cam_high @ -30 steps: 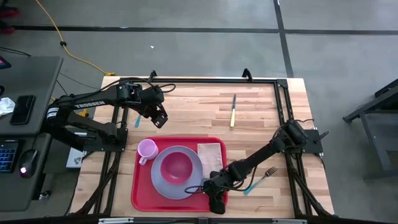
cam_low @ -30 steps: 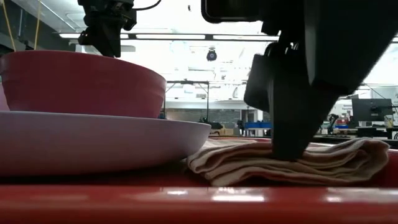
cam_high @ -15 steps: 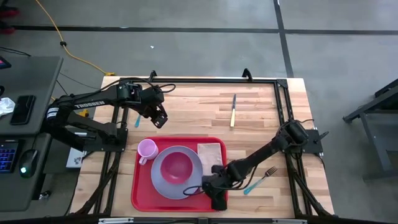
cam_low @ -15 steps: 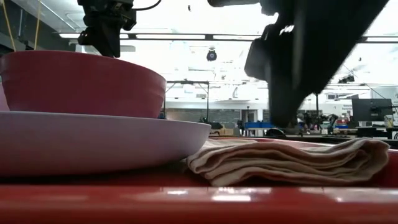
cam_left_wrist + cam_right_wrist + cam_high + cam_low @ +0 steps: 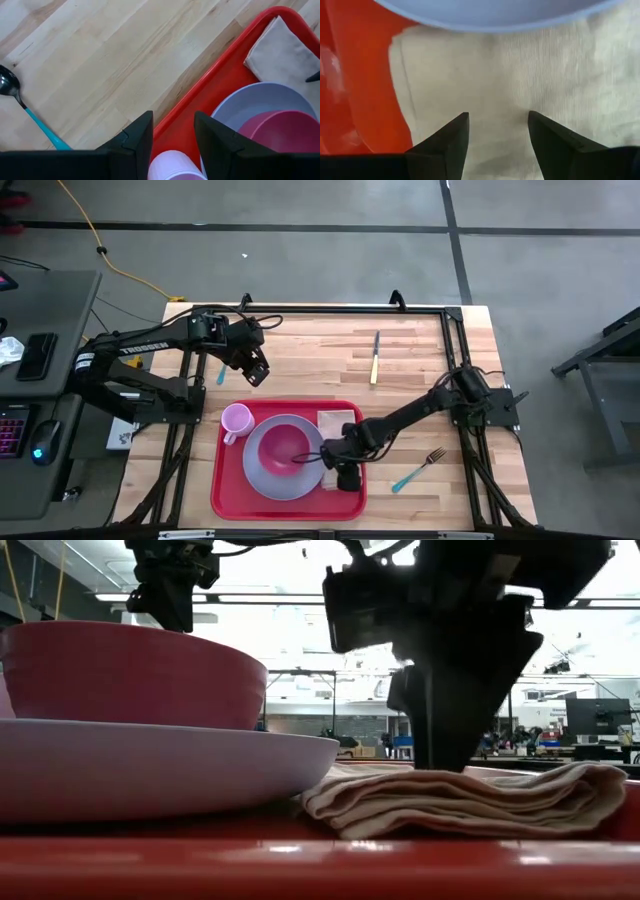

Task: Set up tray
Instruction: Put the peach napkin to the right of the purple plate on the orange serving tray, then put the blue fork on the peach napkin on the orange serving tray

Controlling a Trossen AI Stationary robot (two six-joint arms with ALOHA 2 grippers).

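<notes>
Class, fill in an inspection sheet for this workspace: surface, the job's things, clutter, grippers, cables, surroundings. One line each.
Surface: wooden table, mostly bare at the far side.
Job's things: red tray holds a grey plate, a pink bowl on it, a pink cup and a folded beige napkin.
Clutter: knife, fork and spoon lie on the table off the tray.
Grippers: right gripper over the napkin, jaws open; left gripper waits above the tray's far left corner, jaws open.
Cables: yellow cable on the floor.
Surroundings: desk with a phone left of the table.
</notes>
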